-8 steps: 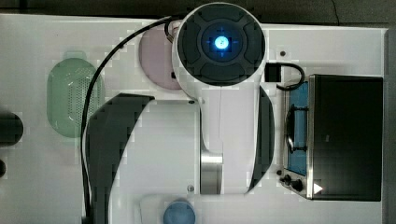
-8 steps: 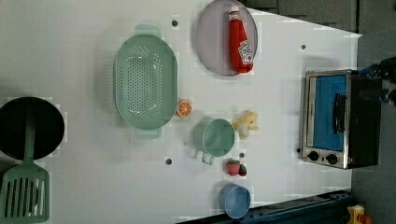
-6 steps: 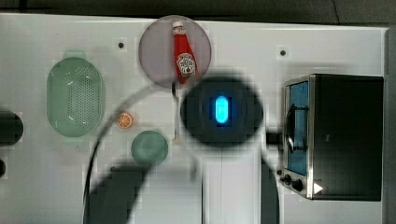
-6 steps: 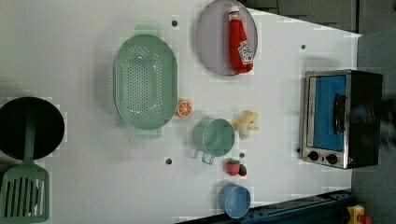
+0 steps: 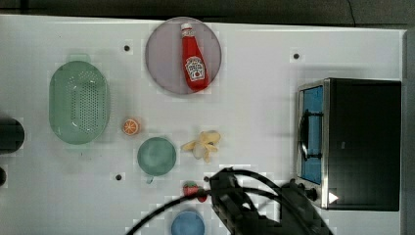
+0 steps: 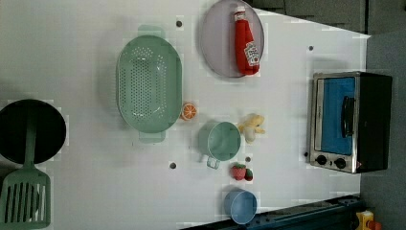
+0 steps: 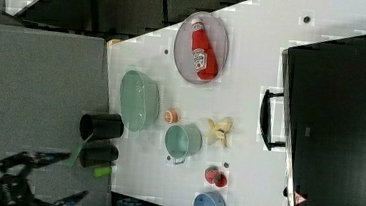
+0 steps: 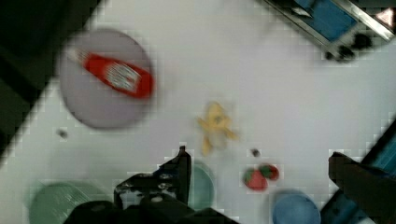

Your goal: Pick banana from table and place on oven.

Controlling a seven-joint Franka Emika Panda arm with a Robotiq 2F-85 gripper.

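Banana [image 5: 202,145]: small, pale yellow, peel strips splayed, lying flat on the white table [image 5: 254,68], just beside the teal cup [image 5: 156,155] on the top view's right and well apart from the oven [image 5: 350,143]. Toaster oven: black top bare, blue glass door shut, handle facing the banana, standing at the top view's right edge. Strawberry [image 5: 192,190]: red toy, near the banana toward the top view's bottom edge. Blue bowl [image 5: 187,224]: just beyond the strawberry at the table's edge. Orange slice [image 5: 130,127]: small, round, between the cup and the green colander [image 5: 78,108]. Ketchup bottle [image 5: 192,58]: red, lying on a grey round plate [image 5: 164,66] toward the top view's upper edge. Black utensil holder and green spatula [image 6: 24,197]: at the left view's left edge. Gripper [image 8: 261,161]: seen in the wrist view high over the table, jaws spread to their widest, holding nothing, the banana and strawberry showing in the gap between the two dark fingers [image 8: 180,170].
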